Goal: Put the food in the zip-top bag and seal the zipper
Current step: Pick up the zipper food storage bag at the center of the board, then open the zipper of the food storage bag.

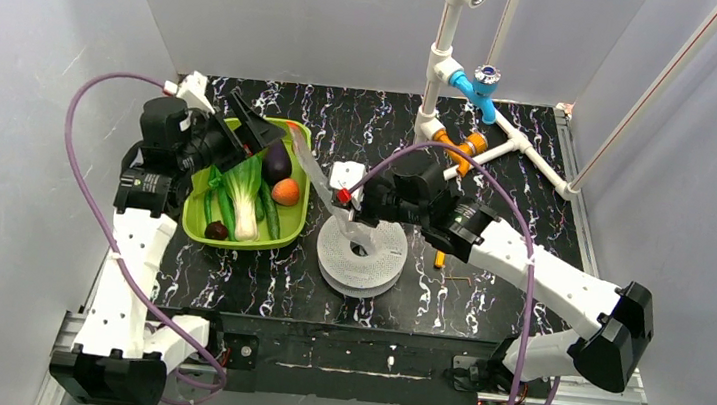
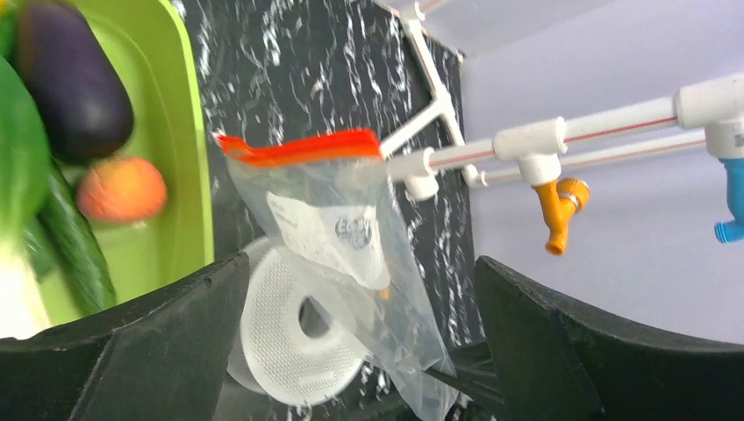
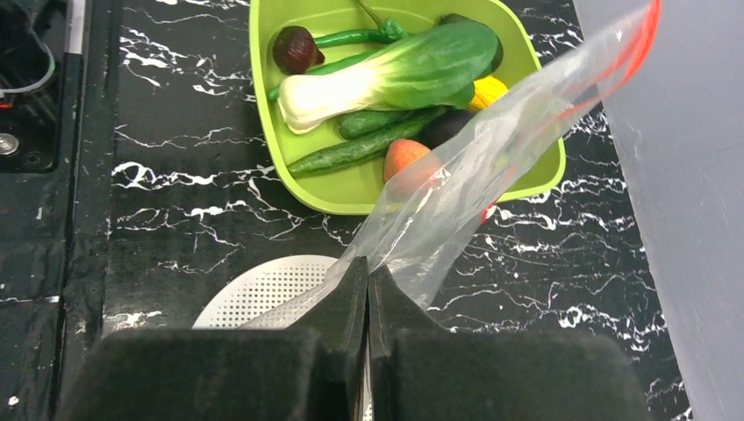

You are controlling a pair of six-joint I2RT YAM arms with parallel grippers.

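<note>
The food lies in a green tray [image 1: 230, 242]: a purple eggplant [image 1: 278, 164], an orange-red fruit [image 1: 285, 192], a white-and-green stalk [image 3: 395, 79], green cucumbers [image 3: 368, 145] and a yellow piece [image 3: 487, 88]. My right gripper [image 3: 368, 272] is shut on one edge of the clear zip-top bag [image 3: 474, 167] and holds it up, slanting toward the tray. The orange-red zipper [image 2: 303, 147] is at the bag's raised far end. My left gripper [image 1: 271, 138] hovers over the tray's back right corner, open and holding nothing. It faces the bag [image 2: 351, 237], which hangs beyond its fingertips.
A white perforated disc [image 1: 361, 258] sits under the bag, right of the tray. White pipework with a blue valve [image 1: 482, 85] and orange fittings [image 1: 466, 148] stands at the back right. A small yellow-orange stick [image 1: 440, 259] lies near the right arm.
</note>
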